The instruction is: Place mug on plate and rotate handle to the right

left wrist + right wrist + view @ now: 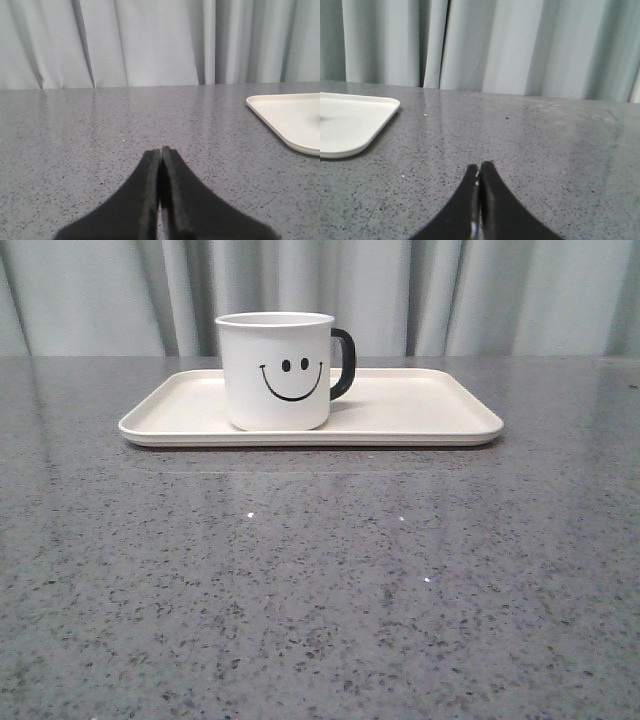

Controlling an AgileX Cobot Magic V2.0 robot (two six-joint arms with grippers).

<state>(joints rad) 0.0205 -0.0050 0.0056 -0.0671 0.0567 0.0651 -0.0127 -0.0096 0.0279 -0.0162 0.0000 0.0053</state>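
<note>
The white mug (277,370) with a black smiley face stands upright on the cream plate (420,410), left of the plate's middle. Its black handle (343,363) points to the right. Neither gripper shows in the front view. My left gripper (160,150) is shut with nothing in it, low over the grey table, with a corner of the plate (290,117) off to one side. My right gripper (479,167) is likewise shut and empty over the table, and the plate's other end (355,120) lies apart from it. The mug is out of both wrist views.
The speckled grey table (320,580) stretches in front of the plate. A pale curtain (480,290) hangs behind the table's far edge.
</note>
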